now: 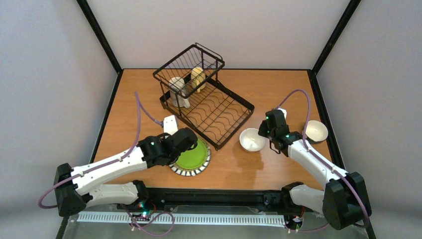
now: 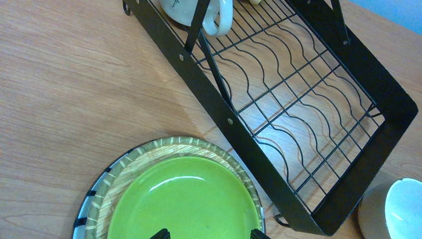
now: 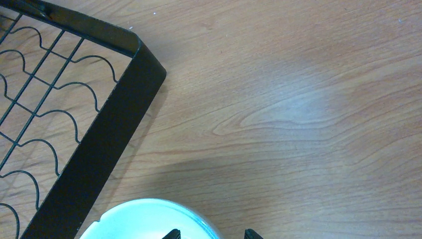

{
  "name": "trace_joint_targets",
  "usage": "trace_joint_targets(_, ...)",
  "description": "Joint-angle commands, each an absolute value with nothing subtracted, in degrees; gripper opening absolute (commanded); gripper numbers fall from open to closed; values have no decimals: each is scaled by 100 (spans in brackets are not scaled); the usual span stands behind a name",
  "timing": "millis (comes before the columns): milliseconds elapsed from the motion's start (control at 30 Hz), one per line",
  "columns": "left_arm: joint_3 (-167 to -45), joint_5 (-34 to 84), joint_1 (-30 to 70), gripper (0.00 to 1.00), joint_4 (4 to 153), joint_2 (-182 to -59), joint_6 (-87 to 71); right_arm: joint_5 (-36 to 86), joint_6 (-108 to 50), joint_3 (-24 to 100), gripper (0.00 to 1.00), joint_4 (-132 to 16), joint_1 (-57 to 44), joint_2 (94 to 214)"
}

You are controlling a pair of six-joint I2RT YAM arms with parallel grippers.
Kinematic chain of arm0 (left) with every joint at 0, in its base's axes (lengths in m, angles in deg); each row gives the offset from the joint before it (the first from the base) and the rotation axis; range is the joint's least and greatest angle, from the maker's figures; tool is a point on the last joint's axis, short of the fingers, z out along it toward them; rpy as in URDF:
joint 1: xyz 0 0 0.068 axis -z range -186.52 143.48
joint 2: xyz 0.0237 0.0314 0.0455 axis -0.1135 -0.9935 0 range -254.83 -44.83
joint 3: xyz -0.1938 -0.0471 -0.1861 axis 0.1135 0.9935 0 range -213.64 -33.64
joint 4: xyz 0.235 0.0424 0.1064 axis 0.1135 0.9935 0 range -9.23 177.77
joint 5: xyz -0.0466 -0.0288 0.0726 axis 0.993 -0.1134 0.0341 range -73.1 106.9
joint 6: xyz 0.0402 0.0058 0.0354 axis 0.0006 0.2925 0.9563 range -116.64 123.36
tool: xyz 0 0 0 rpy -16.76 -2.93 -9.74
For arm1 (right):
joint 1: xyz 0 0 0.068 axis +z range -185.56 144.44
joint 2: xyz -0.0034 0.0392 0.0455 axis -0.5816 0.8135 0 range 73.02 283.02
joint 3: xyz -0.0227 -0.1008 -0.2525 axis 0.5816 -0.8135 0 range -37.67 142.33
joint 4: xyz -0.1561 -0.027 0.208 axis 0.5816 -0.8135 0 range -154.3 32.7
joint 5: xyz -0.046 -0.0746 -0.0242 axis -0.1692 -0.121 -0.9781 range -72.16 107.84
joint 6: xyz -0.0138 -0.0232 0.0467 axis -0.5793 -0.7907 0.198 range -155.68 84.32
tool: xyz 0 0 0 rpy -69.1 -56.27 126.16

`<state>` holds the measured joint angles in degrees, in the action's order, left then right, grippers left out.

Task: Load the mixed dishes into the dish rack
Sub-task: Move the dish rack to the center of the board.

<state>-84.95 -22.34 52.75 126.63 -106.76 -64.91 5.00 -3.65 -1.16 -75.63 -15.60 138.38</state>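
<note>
The lime-green plate (image 1: 193, 157) lies flat on two plates with striped rims on the table in front of the black wire dish rack (image 1: 226, 115). My left gripper (image 1: 185, 141) hovers over the plate's near part, open and holding nothing; in the left wrist view its fingertips (image 2: 160, 234) stand wide apart above the plate (image 2: 184, 199). A white bowl (image 1: 252, 140) sits right of the rack. My right gripper (image 1: 265, 130) is open at that bowl's right edge, its jaws on either side of the rim of the bowl (image 3: 144, 221). A white mug (image 1: 178, 92) and a cream mug (image 1: 198, 78) sit in the rack.
A second white bowl (image 1: 316, 131) stands at the table's right side, and a small white object (image 1: 282, 112) shows just behind my right wrist. The rack's front frame (image 2: 259, 159) runs close beside the plate. The rack's corner (image 3: 124, 94) lies near the bowl.
</note>
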Motion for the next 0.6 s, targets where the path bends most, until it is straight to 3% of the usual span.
trace_joint_targets(0,-8454,-2271,5308,92,12619,-10684,-6642,482,-294,-180,73,-7681,-1472,13692)
trace_joint_targets(567,-8417,-2151,5308,92,12448,-10741,-6651,489,-188,-412,73,-7678,-1379,13655)
